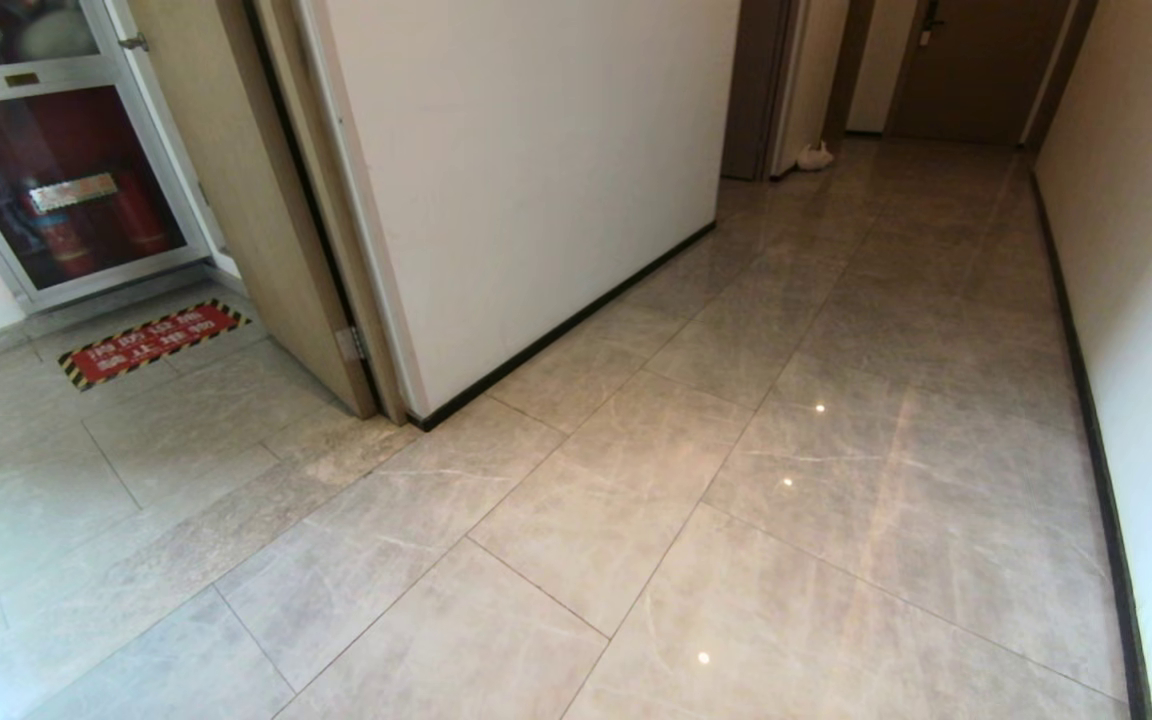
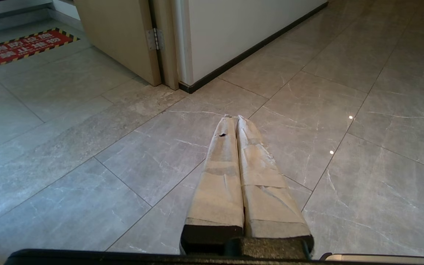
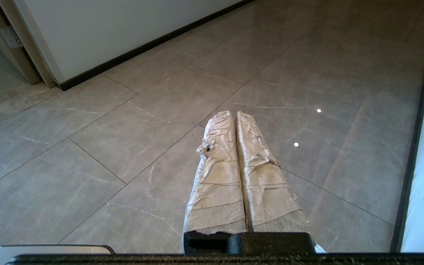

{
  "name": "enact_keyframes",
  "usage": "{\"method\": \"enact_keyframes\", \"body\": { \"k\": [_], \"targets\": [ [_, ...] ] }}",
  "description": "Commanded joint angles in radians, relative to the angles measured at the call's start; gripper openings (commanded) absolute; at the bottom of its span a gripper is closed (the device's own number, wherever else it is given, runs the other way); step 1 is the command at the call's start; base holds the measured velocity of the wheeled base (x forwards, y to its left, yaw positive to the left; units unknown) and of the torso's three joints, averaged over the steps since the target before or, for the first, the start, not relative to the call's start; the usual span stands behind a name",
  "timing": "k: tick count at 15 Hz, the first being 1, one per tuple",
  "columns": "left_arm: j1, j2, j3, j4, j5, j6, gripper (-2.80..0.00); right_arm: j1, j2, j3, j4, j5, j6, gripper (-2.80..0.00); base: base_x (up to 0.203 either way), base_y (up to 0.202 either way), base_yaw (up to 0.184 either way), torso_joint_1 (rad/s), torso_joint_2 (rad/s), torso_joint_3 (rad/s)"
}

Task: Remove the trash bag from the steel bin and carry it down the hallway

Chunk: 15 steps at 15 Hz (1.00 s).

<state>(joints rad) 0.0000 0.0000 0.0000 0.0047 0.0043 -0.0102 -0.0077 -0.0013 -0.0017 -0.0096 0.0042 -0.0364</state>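
Grippers both slanting downward, low over the hallway floor [image 1: 786, 480], pointing along the glossy veined tiles. Left gripper [image 2: 233, 117]: taped fingers [image 2: 221, 176] pressed together, nothing between them. Right gripper [image 3: 233, 113]: wrapped fingers [image 3: 263, 176] likewise pressed together, holding nothing. Neither arm visible from the head. Beyond the left gripper, white wall corner [image 1: 416, 400] with black skirting, open door [image 1: 266, 230] beside it, red floor sticker [image 1: 151, 342] past that door. Far down the hallway from the wall corner, small whitish bag-like lump [image 1: 815, 155] by a doorway, too small to identify. No steel bin seen.
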Motion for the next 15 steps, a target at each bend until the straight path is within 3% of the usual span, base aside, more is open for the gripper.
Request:
{"method": "enact_keyframes", "body": {
  "k": [1, 15],
  "targets": [
    [0.0, 0.0, 0.0, 0.0, 0.0, 0.0, -2.8, 0.0, 0.001, 0.0, -0.001, 0.0, 0.0, -2.8, 0.0, 0.0, 0.0, 0.0, 0.0, 0.0],
    [0.0, 0.0, 0.0, 0.0, 0.0, 0.001, -2.8, 0.0, 0.001, 0.0, 0.002, 0.002, -0.003, -2.8, 0.0, 0.0, 0.0, 0.0, 0.0, 0.0]
  ]
}}
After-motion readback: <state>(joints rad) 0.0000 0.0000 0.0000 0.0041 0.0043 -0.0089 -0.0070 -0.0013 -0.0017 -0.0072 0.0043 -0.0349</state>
